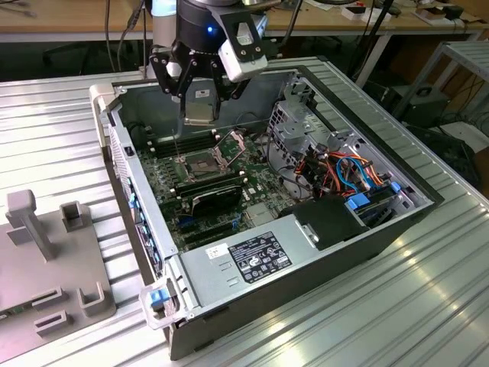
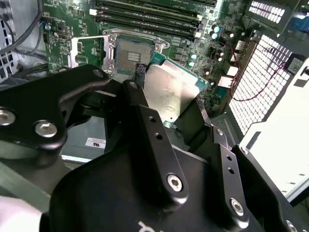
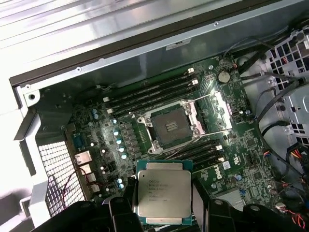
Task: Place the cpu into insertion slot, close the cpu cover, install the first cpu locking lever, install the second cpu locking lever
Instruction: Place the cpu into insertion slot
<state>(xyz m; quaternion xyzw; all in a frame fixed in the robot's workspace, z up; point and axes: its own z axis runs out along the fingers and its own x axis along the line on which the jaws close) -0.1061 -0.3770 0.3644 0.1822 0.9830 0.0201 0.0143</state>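
Note:
My gripper hangs above the open computer case, shut on the cpu, a flat silvery-grey square chip held by its edges between black fingers. In both wrist views the cpu sits a short way off to one side of the insertion slot and well above the board. The insertion slot is bare, with its dark centre showing. The cpu cover stands swung open beside it, and thin wire levers are raised off the socket.
Long black memory slots flank the socket on both sides. A metal drive cage and bundled coloured cables fill the exterior view's right of the case, with a labelled power supply in front. Grey fixtures stand on the table outside.

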